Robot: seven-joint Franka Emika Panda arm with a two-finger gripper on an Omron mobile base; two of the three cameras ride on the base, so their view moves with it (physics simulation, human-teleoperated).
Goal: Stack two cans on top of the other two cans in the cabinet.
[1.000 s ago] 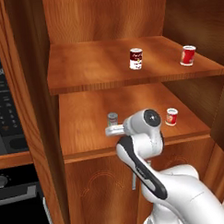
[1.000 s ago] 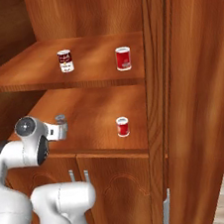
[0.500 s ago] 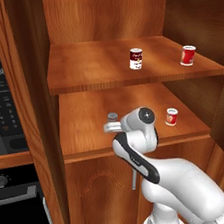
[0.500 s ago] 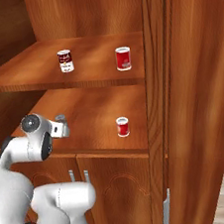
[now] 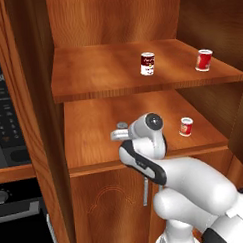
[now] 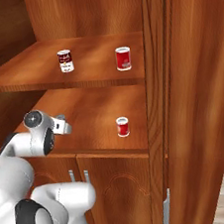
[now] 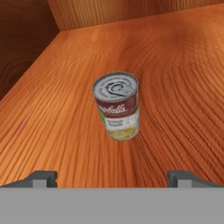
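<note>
Lower shelf of the cabinet (image 5: 36, 72), left to right: red-and-white can (image 7: 117, 106) with silver lid stands upright toward the left, dead ahead of the end effector (image 7: 111, 177); small red can (image 5: 186, 126) stands well apart to the right. Upper shelf: red-over-white can (image 5: 147, 64), then plain red can (image 5: 204, 60), both bare-topped.

End effector spread wide, tips still short of the near can, not touching it.

Handling, as judged: rigid metal cylinder, light, smooth-sided, likely slick. Best pinched across mid-label, level, so it rides upright.

Versus a second ago: the arm has pushed further in over the shelf toward the can; cans unmoved.
</note>
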